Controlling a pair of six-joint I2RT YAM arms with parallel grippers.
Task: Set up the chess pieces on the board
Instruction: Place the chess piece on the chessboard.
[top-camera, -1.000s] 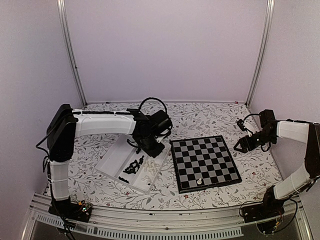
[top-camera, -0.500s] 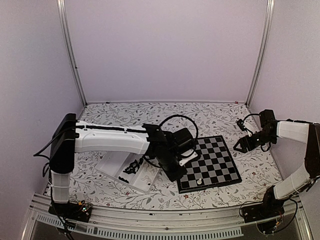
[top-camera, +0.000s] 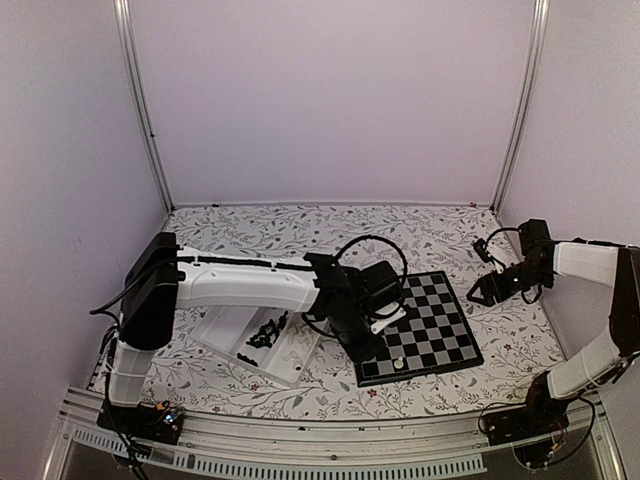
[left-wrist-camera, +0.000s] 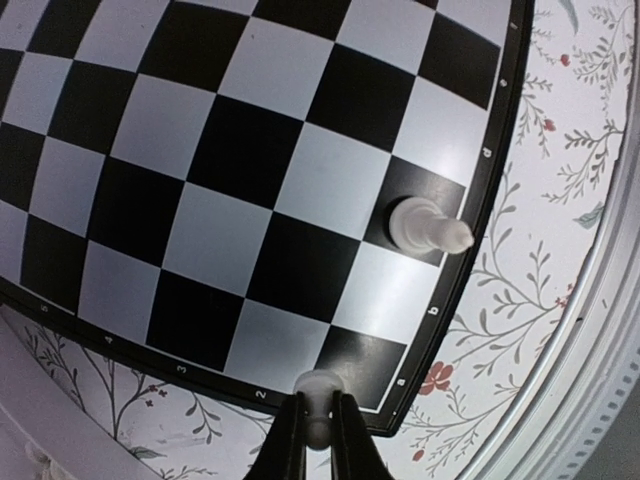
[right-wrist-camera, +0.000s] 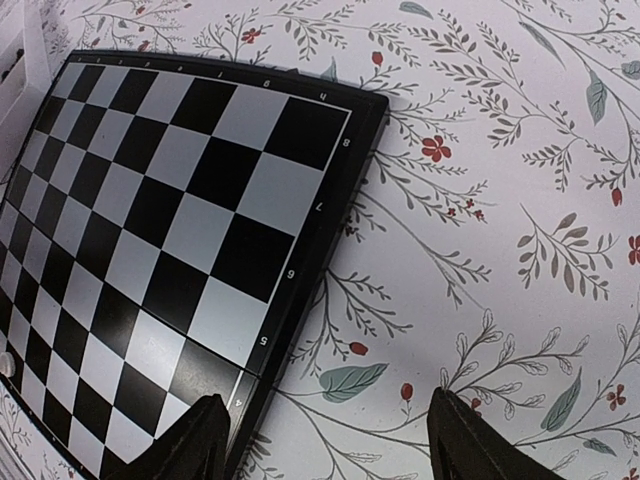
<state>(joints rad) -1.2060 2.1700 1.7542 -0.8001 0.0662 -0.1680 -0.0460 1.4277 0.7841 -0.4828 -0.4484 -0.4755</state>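
- One small white plastic chess piece (left-wrist-camera: 425, 225) sits on the flat black-and-grey checked board (left-wrist-camera: 200, 150), in the edge row nearest the arms.
- A second white piece (left-wrist-camera: 320, 385) is pinched tight in the left gripper (left-wrist-camera: 318, 425), over the board's left border, not yet placed.
- The right gripper (right-wrist-camera: 330, 450) is spread wide and empty, hovering by the board's right edge.
- The black pieces (top-camera: 265, 332) are heaped in a clear plastic tray (top-camera: 225, 325); nearly everything is left to do.

You are working in a robotics lab test cell. Plain lilac panels (top-camera: 330, 100) wall you in at nine, twelve and three o'clock, framed by aluminium uprights (top-camera: 140, 100). At six o'clock a slotted metal rail (top-camera: 300, 442) carries bolted arm bases (top-camera: 122, 408) and a bare circuit board (top-camera: 165, 419), edging a floral-covered desk (top-camera: 420, 235).
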